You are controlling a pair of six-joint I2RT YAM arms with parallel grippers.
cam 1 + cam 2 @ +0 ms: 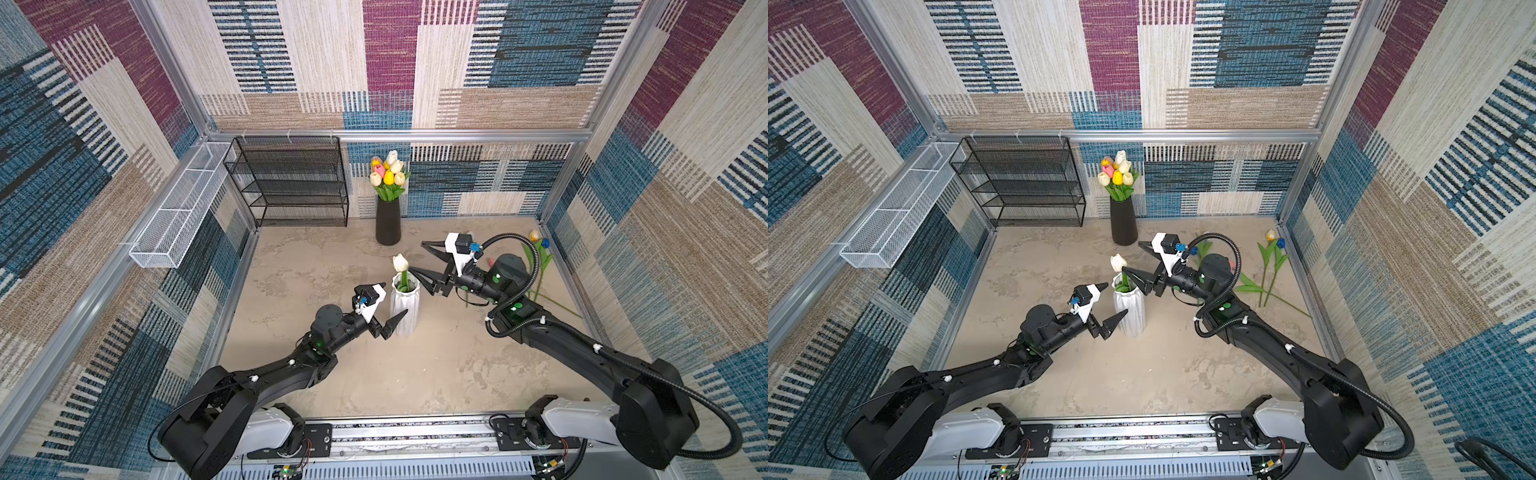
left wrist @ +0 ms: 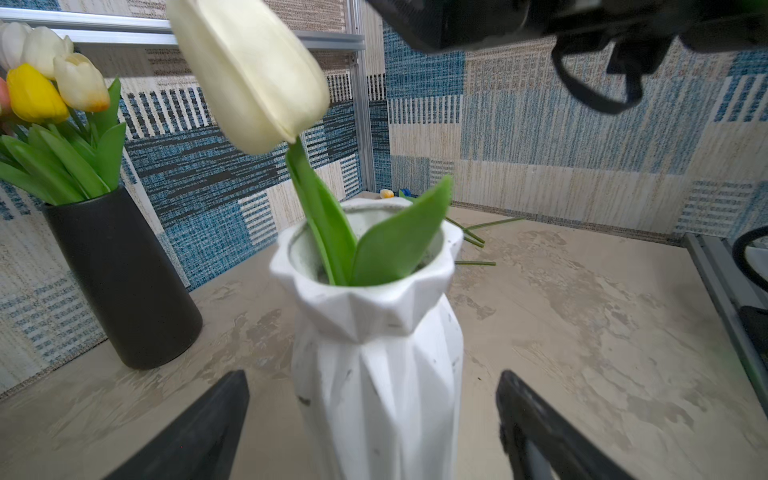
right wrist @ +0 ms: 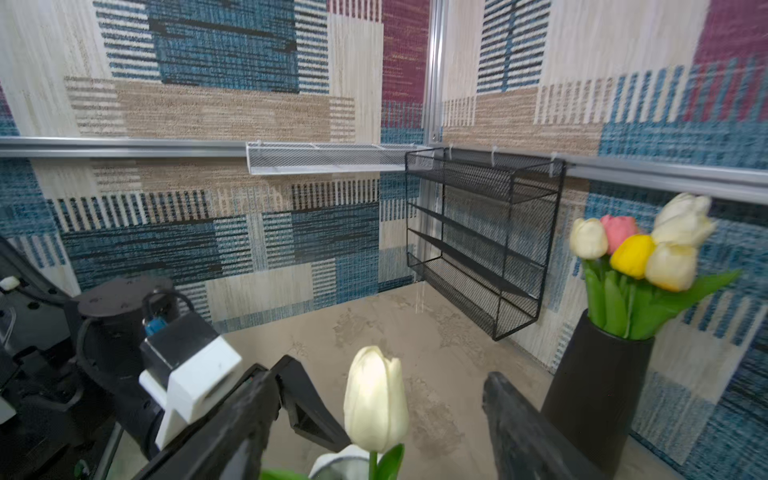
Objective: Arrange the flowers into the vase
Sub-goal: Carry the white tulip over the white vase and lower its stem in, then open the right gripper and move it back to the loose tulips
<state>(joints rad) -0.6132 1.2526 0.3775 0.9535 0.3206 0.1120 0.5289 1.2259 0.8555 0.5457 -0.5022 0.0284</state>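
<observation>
- The white vase [image 1: 405,309] stands at the centre of the counter [image 1: 332,374] in both top views. One cream tulip [image 1: 401,263] is already in its mouth, with the head standing above the rim.
- The loose flowers [image 1: 1264,276] lie at the right of the frame near the wall, with an orange-yellow head and a blue head uppermost. A pink head shows partly behind the right arm.
- The left end effector [image 1: 1116,299] is released. In the left wrist view its jaws are spread either side of the vase body, with a gap on each side.
- The right end effector [image 1: 416,256] is also released, its jaws wide around the tulip's head and gripping nothing.
- The flowers look light, with thin stems that probably flex and soft heads and leaves that would deform. The best hold is likely on bare stem, clear of the head and leaves.
- The vase looks hard, glossy and tall for its base, so it is probably slippery and easy to tip. Bracing it low on the body seems wise.
- A black vase [image 1: 387,222] full of tulips stands at upper centre.
</observation>
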